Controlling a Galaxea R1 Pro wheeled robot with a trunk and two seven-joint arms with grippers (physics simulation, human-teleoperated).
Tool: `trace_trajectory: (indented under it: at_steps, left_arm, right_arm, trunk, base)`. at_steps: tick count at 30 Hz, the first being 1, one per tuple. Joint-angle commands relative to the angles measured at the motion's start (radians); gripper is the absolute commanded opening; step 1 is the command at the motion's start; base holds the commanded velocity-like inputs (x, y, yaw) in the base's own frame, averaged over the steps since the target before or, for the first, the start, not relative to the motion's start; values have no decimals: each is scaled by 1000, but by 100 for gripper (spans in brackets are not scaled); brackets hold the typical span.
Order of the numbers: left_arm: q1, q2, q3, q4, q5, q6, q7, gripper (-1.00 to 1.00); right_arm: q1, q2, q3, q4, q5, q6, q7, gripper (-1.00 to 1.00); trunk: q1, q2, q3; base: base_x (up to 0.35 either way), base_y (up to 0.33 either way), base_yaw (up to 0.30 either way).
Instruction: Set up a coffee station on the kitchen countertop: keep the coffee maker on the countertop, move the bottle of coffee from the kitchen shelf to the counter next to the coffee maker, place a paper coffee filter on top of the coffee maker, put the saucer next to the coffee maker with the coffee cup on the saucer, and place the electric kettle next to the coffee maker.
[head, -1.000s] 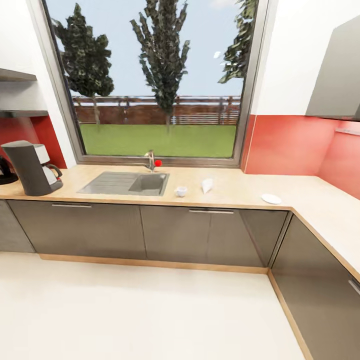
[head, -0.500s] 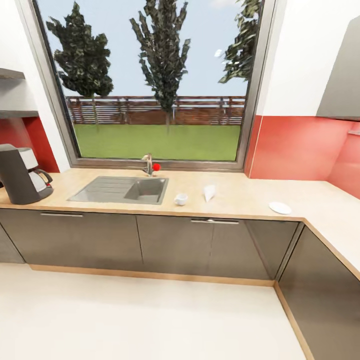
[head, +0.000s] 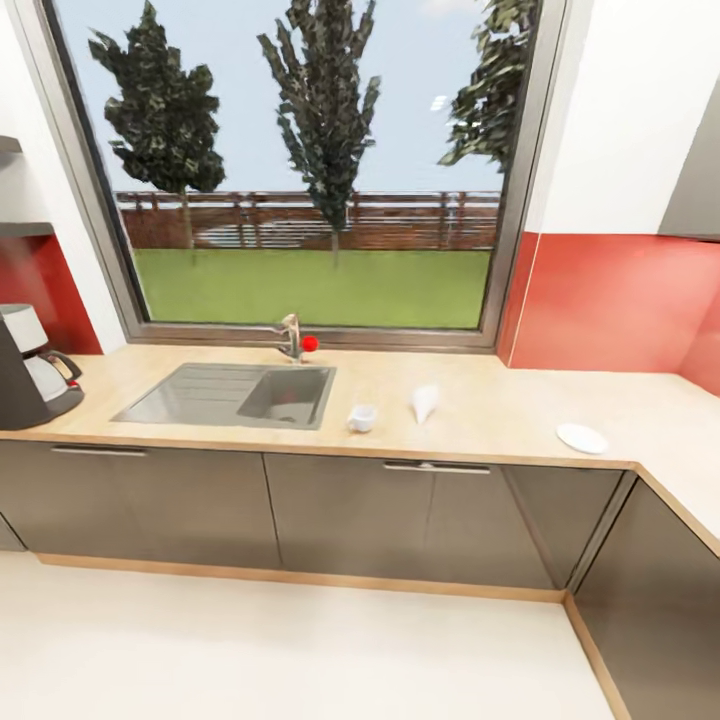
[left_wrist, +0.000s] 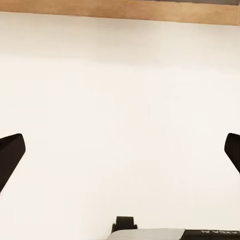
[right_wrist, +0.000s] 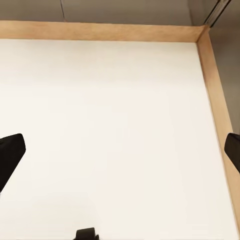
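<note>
Countertop runs under the window; the coffee maker stands at its far left end. Near the front edge, just right of the sink, sit the coffee cup and paper filter; the saucer lies toward the right corner. Left gripper and right gripper both hang spread wide, empty, above pale floor.
</note>
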Motion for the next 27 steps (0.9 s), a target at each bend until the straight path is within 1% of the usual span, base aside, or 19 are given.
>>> trace_trajectory:
  at_steps: [1,4,5,6,7,10,13,15,18,19,21,22,24,26,27]
  left_arm:
    - [-3,-1,-1,3,-4,-1,-1,100]
    - [10,6,-2,12,-11,4,-2,100]
    - [30,16,-2,23,-10,4,-1,100]
    - [66,40,-1,62,-4,8,3,100]
    - [79,54,0,127,-1,12,4,100]
    - [87,73,0,255,-1,13,5,100]
    - [94,115,0,324,0,16,10,100]
    - [105,135,0,352,1,19,35,100]
    - [113,141,0,363,1,21,104,100]
    - [118,141,0,365,1,22,168,100]
    - [121,138,0,367,2,23,241,100]
    - [127,143,-2,361,2,17,246,100]
    - [138,136,2,361,3,15,243,100]
    - [148,136,2,361,3,15,243,100]
    - [148,133,5,363,4,15,242,100]
  right_arm:
    - [-1,0,-1,1,1,-3,0,100]
    - [-1,0,-1,1,1,-4,0,100]
    - [-1,0,-1,1,1,-5,0,100]
    - [-1,0,-1,1,1,-5,0,100]
    - [-1,0,-1,1,1,-5,0,100]
    - [-1,0,0,1,1,-4,0,100]
    - [-1,0,0,1,1,-3,0,100]
    - [-1,0,1,1,1,-3,1,100]
    - [-1,2,4,1,3,-3,6,100]
    - [-1,3,7,1,4,-3,8,100]
    - [-1,4,8,0,5,-3,9,100]
    - [-7,10,14,-6,11,3,15,100]
    - [-18,21,26,-17,22,2,26,100]
    - [-29,32,26,-28,30,1,38,100]
    - [-35,38,21,-34,24,-5,42,100]
  trunk:
    - [1,-2,-2]
    - [1,-2,-2]
    - [1,-2,-2]
    - [1,-2,-2]
    - [1,-2,-2]
    - [1,-2,-2]
    - [1,-2,-2]
    - [1,-2,-2]
    - [1,-2,-2]
    - [1,-2,-2]
    - [1,-2,-2]
    - [1,-2,-2]
    - [1,-2,-2]
    - [1,-2,-2]
    - [1,-2,-2]
  base:
    - [337,0,0]
    - [337,0,0]
    - [336,0,0]
    - [315,0,0]
    - [261,0,0]
    - [139,0,0]
    - [37,0,0]
    - [11,0,0]
    - [3,0,0]
    - [1,0,0]
    - [0,0,0]
    - [0,0,0]
    - [0,0,0]
    - [0,0,0]
    - [0,0,0]
